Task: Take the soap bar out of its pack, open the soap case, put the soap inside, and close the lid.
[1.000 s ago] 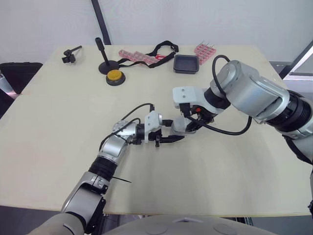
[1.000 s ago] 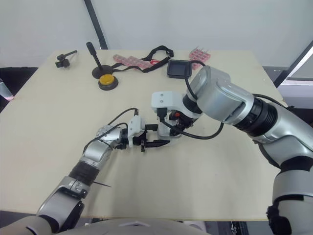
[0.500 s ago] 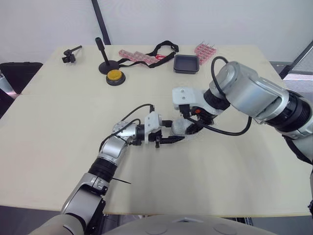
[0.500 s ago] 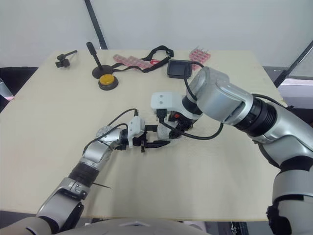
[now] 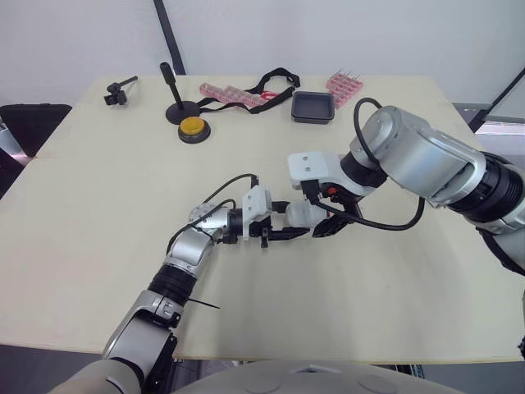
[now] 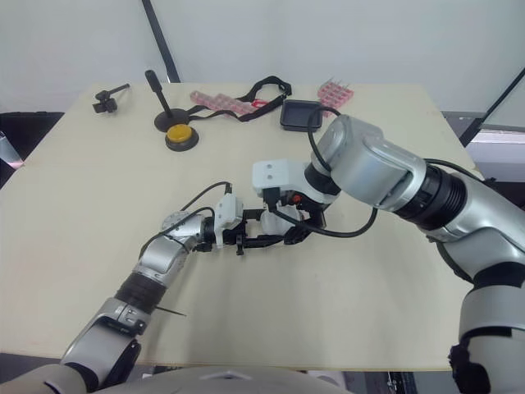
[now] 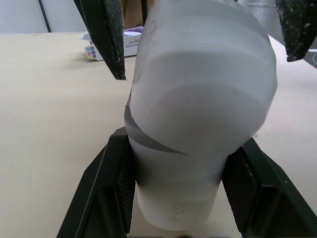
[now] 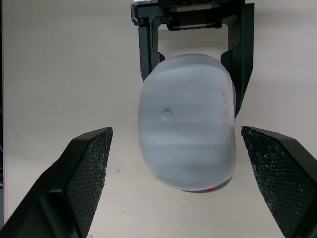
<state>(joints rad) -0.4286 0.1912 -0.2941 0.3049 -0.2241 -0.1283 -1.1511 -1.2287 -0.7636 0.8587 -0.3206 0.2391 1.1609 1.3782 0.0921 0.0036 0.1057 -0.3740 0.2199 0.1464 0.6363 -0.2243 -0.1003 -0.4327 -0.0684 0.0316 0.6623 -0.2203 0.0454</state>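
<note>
A translucent white soap case point(image 5: 302, 215) is held sideways above the table, with my left gripper point(image 5: 289, 224) shut on one end. In the left wrist view the case point(image 7: 198, 109) sits tight between the two black fingers point(image 7: 106, 193). My right gripper point(image 5: 325, 215) is open and straddles the case's other end, tilted down from the right. The right wrist view has its fingers point(image 8: 86, 173) spread wide on either side of the case point(image 8: 185, 134), with a gap on both sides. The lid looks closed, and I cannot tell what is inside.
At the back of the table point(image 5: 98, 213) are a black tray point(image 5: 312, 107), pink packs point(image 5: 225, 92) point(image 5: 343, 84) with a black strap point(image 5: 275, 82), a yellow button point(image 5: 193, 128), a black stand point(image 5: 174, 98) and a small black clamp point(image 5: 119, 90).
My right gripper has drawn slightly back from the case and its fingers now stand wide apart, so more of the case shows. The left arm and the case have not moved.
</note>
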